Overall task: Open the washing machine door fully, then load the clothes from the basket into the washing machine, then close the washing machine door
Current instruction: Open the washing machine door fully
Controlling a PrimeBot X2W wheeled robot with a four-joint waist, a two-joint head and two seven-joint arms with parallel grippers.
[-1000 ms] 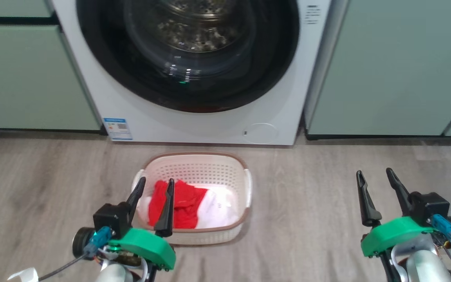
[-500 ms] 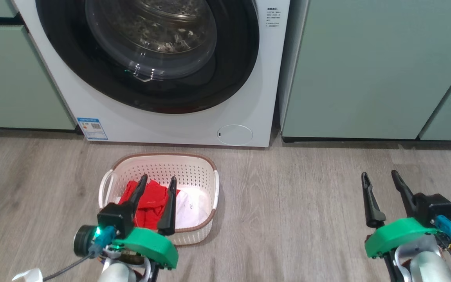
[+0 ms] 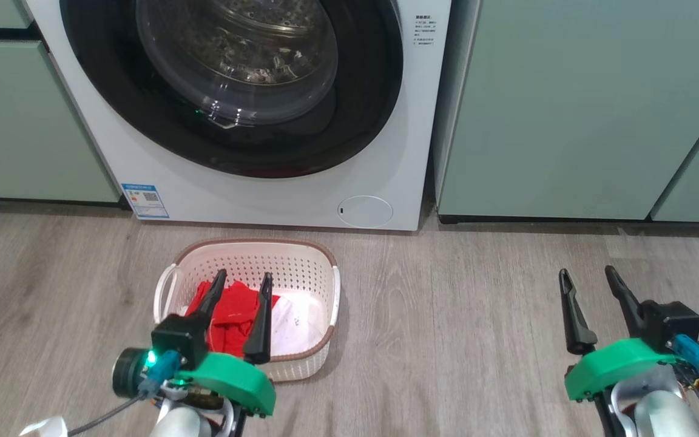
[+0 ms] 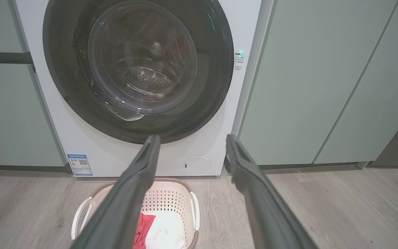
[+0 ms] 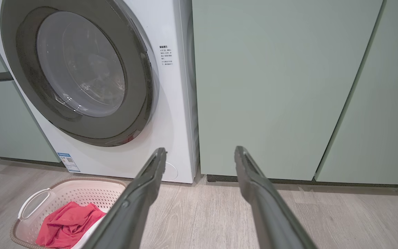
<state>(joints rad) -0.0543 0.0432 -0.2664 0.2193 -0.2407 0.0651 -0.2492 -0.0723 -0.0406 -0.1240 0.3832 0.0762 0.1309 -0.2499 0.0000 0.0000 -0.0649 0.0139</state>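
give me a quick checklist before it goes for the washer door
1. Start state: the washing machine door is slightly ajar: ok.
2. The left hand is open and empty: ok.
3. The right hand is open and empty: ok.
4. The clothes lie inside the basket: ok.
5. The basket is out of the door's swing: cannot tell. It stands on the floor right in front of the door.
6. A handle or grip edge on the door is located: cannot tell.
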